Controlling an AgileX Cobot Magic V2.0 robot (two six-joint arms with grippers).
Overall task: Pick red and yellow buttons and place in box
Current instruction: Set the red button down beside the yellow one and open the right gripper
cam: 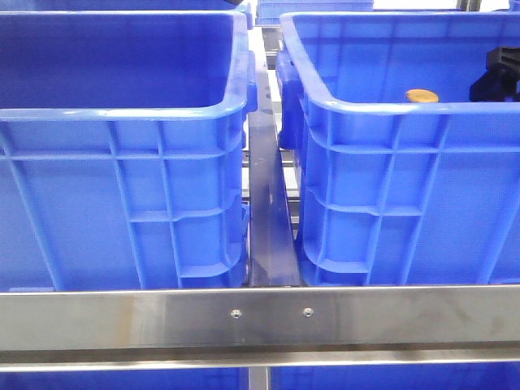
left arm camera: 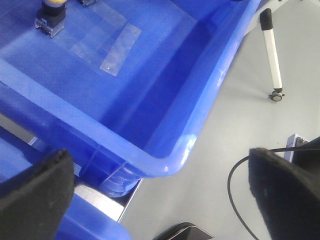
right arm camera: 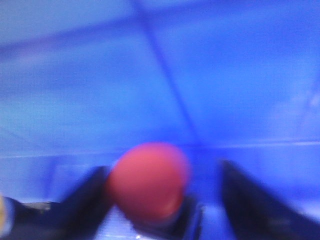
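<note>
Two bright-blue crates stand side by side, the left crate and the right crate. The yellow-orange button lies inside the right crate. My right gripper is down inside that crate, beside it. In the blurred right wrist view the right gripper is open, and the red button sits between the jaws, against one finger with a gap to the other. My left gripper is open and empty above a crate corner. A yellow button on a grey block sits on that crate's floor.
A steel rail runs across in front of the crates, and a metal bar lies in the gap between them. In the left wrist view I see grey floor, a caster leg and a black cable beyond the crate.
</note>
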